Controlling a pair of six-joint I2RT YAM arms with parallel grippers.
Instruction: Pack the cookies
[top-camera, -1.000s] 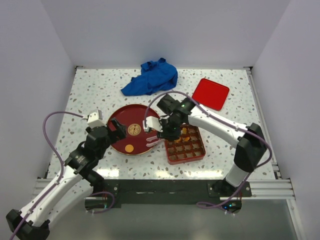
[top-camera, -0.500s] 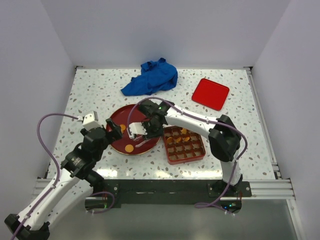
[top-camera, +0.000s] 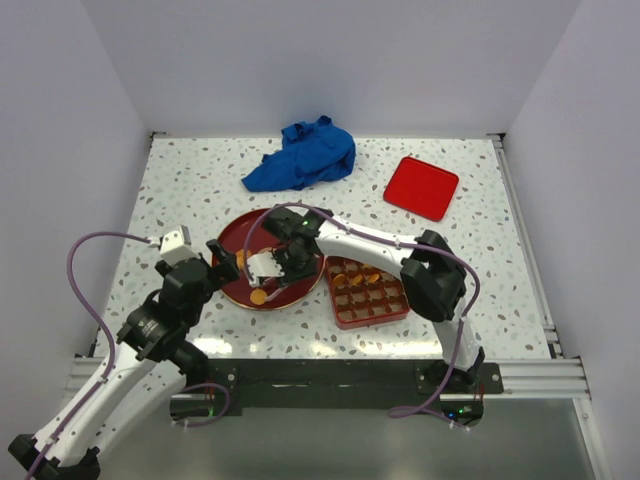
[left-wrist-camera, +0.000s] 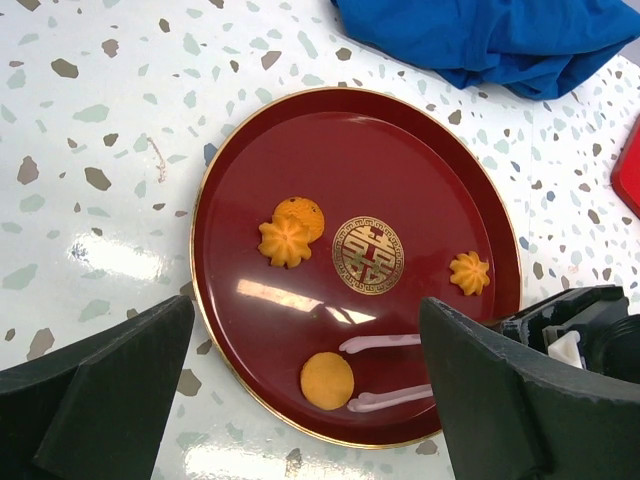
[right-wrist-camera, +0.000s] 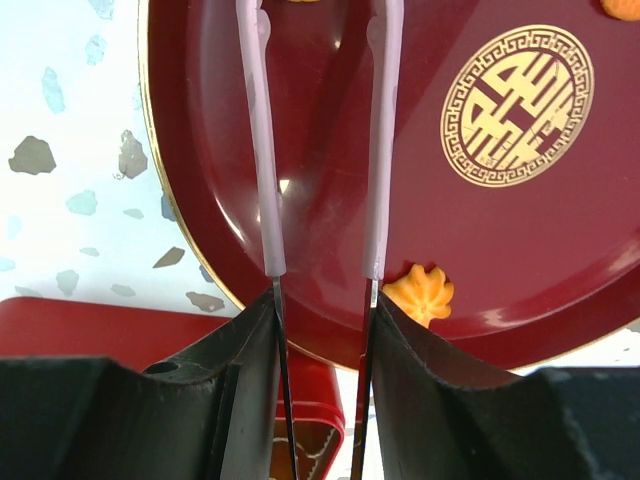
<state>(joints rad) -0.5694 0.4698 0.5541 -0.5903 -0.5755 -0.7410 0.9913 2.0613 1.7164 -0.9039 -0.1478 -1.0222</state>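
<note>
A dark red plate (left-wrist-camera: 400, 170) holds several cookies: a round one (left-wrist-camera: 297, 212) overlapping a star one (left-wrist-camera: 285, 243) at the left, a star one (left-wrist-camera: 469, 272) at the right, and a round one (left-wrist-camera: 327, 380) at the near rim. My right gripper (right-wrist-camera: 322, 310) is shut on pink-tipped tweezers (right-wrist-camera: 262, 150). Their open tips (left-wrist-camera: 385, 345) lie on the plate just right of the near round cookie. My left gripper (left-wrist-camera: 307, 330) is open and empty, above the plate's near-left edge. The red compartment box (top-camera: 372, 297) holds a few cookies (top-camera: 366, 268) in its back two rows.
A blue cloth (top-camera: 305, 155) lies behind the plate. A red lid (top-camera: 421, 187) lies at the back right. The box sits right against the plate's right side. The gold emblem (right-wrist-camera: 517, 105) marks the plate's centre.
My right arm has swung left from over the box to over the plate, bringing the tweezers' tips next to the near round cookie. My left arm has drawn back a little.
</note>
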